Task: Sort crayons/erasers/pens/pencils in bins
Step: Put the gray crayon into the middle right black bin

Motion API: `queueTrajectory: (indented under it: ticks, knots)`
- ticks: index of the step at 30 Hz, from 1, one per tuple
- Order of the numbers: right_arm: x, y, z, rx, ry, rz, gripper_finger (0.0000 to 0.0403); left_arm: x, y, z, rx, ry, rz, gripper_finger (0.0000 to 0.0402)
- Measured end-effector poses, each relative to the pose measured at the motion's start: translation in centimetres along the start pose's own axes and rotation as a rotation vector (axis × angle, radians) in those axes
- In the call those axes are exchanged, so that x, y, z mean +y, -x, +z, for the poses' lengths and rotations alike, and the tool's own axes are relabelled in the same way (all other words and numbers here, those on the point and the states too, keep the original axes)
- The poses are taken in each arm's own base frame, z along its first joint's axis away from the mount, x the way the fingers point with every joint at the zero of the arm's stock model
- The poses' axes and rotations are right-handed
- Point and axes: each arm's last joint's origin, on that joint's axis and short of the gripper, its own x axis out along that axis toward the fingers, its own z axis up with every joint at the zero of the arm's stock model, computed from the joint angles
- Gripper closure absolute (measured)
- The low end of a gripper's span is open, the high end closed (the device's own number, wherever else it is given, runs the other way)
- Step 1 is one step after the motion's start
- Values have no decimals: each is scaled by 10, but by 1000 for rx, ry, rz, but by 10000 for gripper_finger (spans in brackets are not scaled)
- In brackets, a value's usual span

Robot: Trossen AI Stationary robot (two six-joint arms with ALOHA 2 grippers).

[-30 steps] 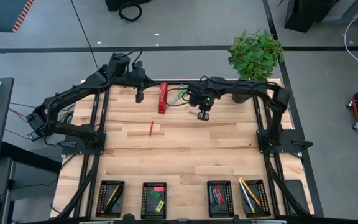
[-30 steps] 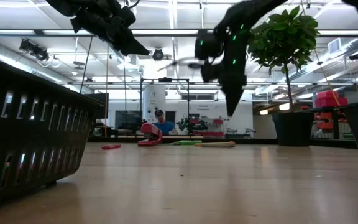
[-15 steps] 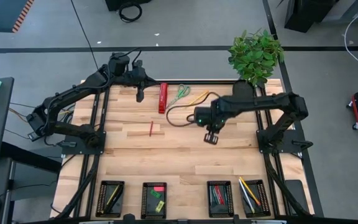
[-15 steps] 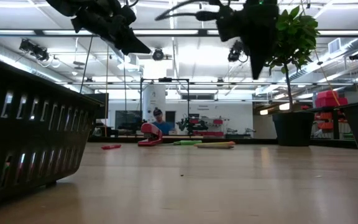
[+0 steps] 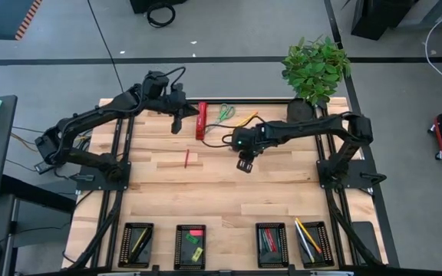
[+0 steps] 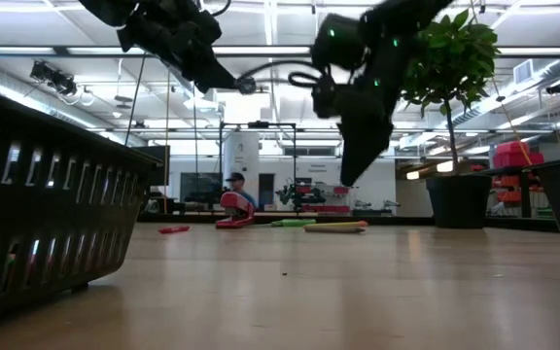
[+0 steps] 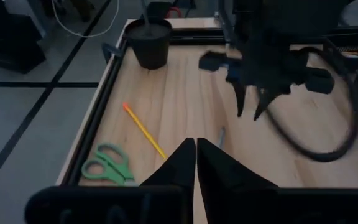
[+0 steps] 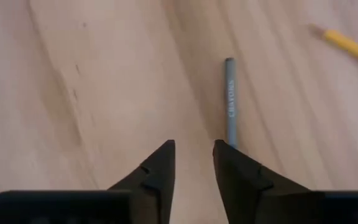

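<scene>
My right gripper (image 5: 243, 164) hangs open over the middle of the table, pointing steeply down. A grey crayon (image 8: 230, 102) lies flat on the wood just beyond its one fingertip, untouched. My left gripper (image 5: 176, 124) is shut and holds nothing, raised near the far edge beside the red bar tool (image 5: 200, 120). A red crayon (image 5: 186, 159) lies on the table left of centre. A yellow pencil (image 7: 145, 130) lies near the far edge. Along the near edge stand several black bins (image 5: 191, 245) with sorted items inside.
Green scissors (image 7: 107, 165) lie by the far edge next to the pencil. A potted plant (image 5: 315, 69) stands at the far right corner. A dark cable (image 5: 219, 142) loops over the wood beside my right gripper. Bare wood stretches between the grippers and the bins.
My right gripper has gone from beside the red bar tool toward the table's near edge, swung out to the right, come back left, and tipped more steeply down. It hangs about as high as before over the table.
</scene>
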Motion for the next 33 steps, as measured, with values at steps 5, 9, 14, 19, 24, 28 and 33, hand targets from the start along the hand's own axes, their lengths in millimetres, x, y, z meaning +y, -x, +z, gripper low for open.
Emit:
queueTrajectory:
  ticks: [5,9,14,19,24,28,33]
  knots:
    - [-10,-27,-18,-43,131,73,277,0,1,-3,38,10,17,385]
    - [-16,-36,-31,-7,157,11,284,3,3,-6,56,7,28,383]
    - [-26,-41,-36,2,133,-21,292,3,3,-6,56,-3,36,383]
    - [-31,-45,-38,-32,135,-25,303,4,3,-5,49,-19,43,388]
    - [-42,-46,-35,-54,134,-58,311,4,3,-4,43,-23,48,385]
    - [-48,-46,-33,-65,141,-61,311,4,3,-4,43,-24,48,378]
    - [-48,-57,-33,-54,137,-25,311,5,3,-4,37,-27,51,383]
